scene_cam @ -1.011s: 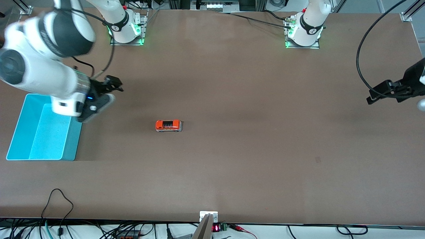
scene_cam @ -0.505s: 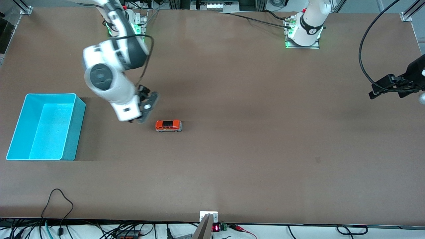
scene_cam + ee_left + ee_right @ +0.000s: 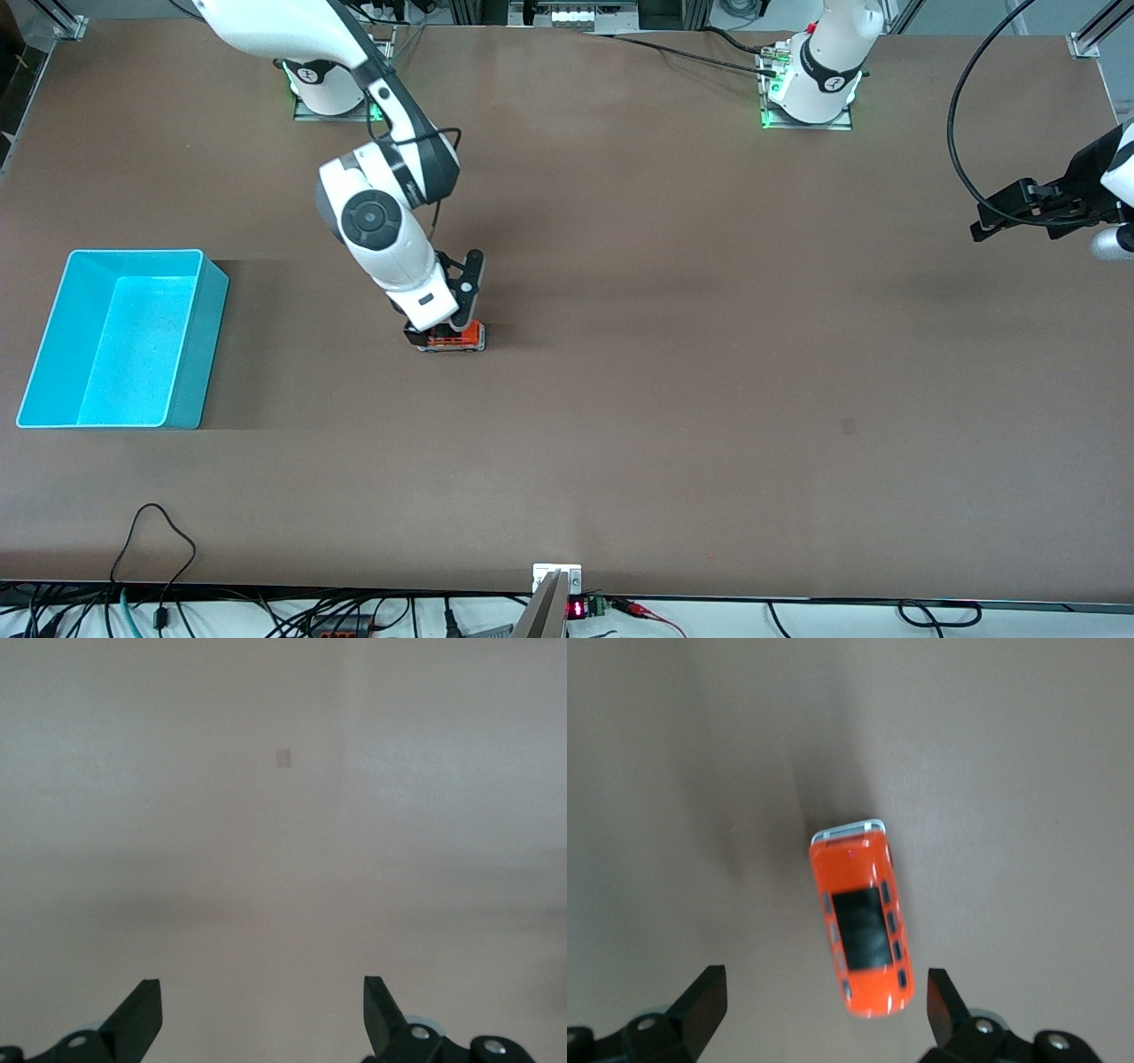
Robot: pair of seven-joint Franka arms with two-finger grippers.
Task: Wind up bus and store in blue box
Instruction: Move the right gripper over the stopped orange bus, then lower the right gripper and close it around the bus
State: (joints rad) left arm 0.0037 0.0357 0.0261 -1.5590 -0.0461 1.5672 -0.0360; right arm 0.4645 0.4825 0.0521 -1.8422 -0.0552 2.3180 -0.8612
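The orange bus [image 3: 470, 334] stands on the brown table near its middle, partly hidden under my right hand. In the right wrist view the bus [image 3: 862, 926] shows its dark roof panel and whitish end, and one end lies between my open fingers, closer to one of them, untouched. My right gripper [image 3: 440, 330] [image 3: 825, 981] is open and low over the bus. The blue box [image 3: 205, 354] stands empty at the right arm's end of the table. My left gripper [image 3: 999, 221] [image 3: 261, 986] is open and empty, waiting over bare table at the left arm's end.
A small pale square mark [image 3: 849, 426] [image 3: 283, 757] lies on the table, nearer the front camera than the left gripper. Cables [image 3: 159, 532] and a small display [image 3: 576, 609] sit along the table's front edge. A black cable [image 3: 961, 168] hangs by the left arm.
My right arm has swung from over the blue box, across the table, to over the bus and come down. The left gripper has shifted slightly. The bus has not moved.
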